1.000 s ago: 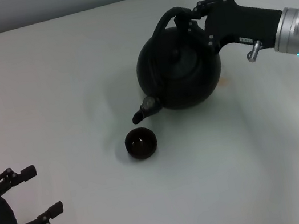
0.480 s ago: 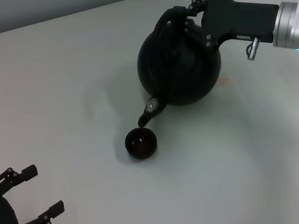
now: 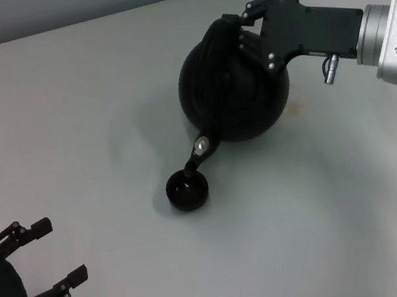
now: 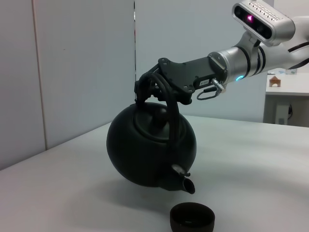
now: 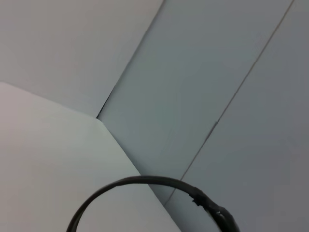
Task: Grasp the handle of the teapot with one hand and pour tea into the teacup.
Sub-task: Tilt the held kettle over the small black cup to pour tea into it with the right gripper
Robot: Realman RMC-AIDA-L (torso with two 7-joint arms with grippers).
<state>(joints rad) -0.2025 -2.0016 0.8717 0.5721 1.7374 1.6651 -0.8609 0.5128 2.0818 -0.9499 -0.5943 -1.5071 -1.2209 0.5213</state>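
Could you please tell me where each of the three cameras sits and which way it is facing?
Head view: above, looking down at the table; shows the open left gripper parked and the right gripper gripping the handle.
Left wrist view: low at table level, looking sideways at the tilted teapot, teacup and right arm.
Right wrist view: looks past the handle toward the wall.
Head and left wrist share teapot and teacup.

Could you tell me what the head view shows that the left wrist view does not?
Only the head view shows the left gripper, open and idle at the near left of the table. Only the left wrist view shows the teapot lifted clear of the table, tilted spout-down, plus the front of the right wrist camera. Both show the right gripper shut on the handle.
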